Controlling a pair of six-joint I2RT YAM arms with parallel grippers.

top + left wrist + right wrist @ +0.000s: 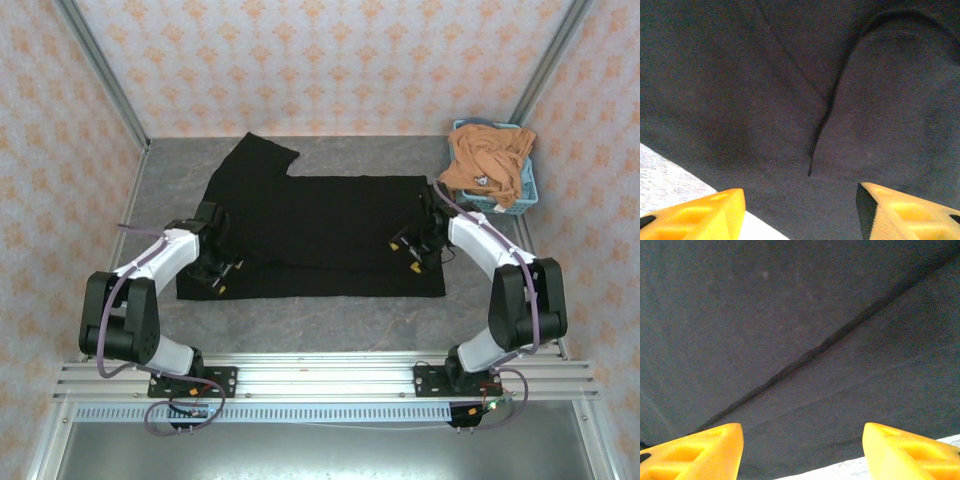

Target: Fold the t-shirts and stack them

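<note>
light: even, bright | shadows: soft | wrist views: dim, blurred close-up

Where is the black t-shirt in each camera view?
Top external: black t-shirt spread flat mid-table.
Left wrist: black t-shirt beyond the yellow fingertips, curved fold at right.
Right wrist: beyond the fingertips, a diagonal crease crossing it.
Shared landmark: its near hem against the grey table.

Picture edges cropped the left end effector (800, 192) and the right end effector (802, 427); the basket (529, 190) hid the orange t-shirt's (485, 160) underside.
</note>
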